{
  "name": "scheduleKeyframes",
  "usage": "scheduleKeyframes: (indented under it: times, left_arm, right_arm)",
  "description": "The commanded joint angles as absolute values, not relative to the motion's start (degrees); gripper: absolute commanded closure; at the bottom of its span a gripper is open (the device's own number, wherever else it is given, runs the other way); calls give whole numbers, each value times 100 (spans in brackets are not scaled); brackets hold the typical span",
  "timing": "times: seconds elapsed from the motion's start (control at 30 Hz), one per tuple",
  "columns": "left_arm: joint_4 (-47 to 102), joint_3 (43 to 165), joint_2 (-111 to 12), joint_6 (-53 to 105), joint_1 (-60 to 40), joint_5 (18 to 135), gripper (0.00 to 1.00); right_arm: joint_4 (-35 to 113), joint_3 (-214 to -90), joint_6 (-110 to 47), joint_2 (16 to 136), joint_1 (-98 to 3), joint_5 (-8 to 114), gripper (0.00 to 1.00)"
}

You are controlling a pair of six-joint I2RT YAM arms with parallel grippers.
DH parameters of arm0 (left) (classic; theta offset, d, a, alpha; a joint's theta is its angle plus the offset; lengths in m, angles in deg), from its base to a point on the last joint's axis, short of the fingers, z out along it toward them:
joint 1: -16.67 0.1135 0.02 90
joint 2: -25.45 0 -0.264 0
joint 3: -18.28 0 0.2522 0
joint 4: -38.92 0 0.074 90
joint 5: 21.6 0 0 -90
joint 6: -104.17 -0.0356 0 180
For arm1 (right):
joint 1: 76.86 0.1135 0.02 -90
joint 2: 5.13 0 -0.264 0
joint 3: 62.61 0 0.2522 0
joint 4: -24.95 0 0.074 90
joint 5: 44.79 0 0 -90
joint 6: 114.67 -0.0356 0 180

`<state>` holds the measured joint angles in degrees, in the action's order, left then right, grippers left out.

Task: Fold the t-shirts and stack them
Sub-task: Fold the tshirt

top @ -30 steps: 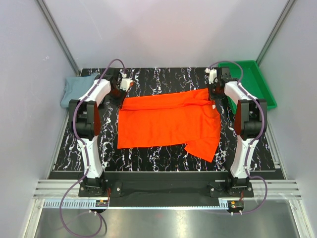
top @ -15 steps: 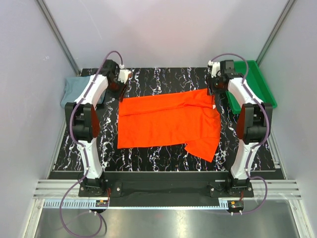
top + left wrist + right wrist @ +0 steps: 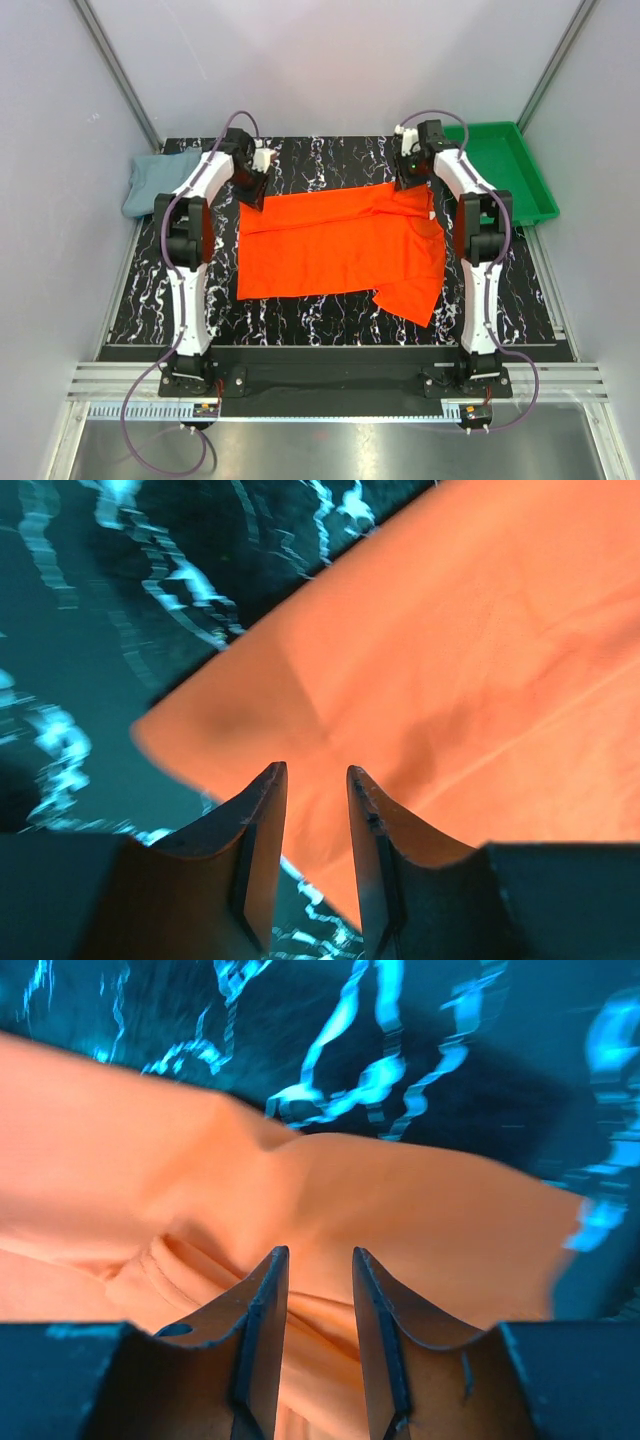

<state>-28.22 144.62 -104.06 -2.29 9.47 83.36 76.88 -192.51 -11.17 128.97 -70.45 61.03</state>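
Top external view: left tool (image 3: 252,192) and right tool (image 3: 406,182) hover parted and empty over the far corners of the orange-red t-shirt (image 3: 340,245), spread on the desk (image 3: 330,312) apparently for folding. The grey-blue t-shirt (image 3: 155,182) lies far-left.

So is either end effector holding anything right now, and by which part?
Nothing is held: the left end effector and the right end effector both stand open at the far edge of the orange shirt.

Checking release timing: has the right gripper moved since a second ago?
Yes. The right gripper has shifted leftward in view, away from the green tray.
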Motion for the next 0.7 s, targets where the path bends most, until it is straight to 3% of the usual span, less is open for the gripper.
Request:
scheduleKeyframes:
  times: [0.0,0.37,0.67]
  left_arm:
    - [-2775,14542,-10392,-121,833,8615,65]
    - [-2748,14674,-10805,90,630,8659,64]
    - [-2722,14894,-11095,204,630,8756,63]
  right_arm:
    - [7923,-19652,-1069,12995,-6808,6297,61]
    - [7984,-19494,-1034,13058,-6482,6253,61]
    - [8555,-18967,-1078,12408,-6456,6472,62]
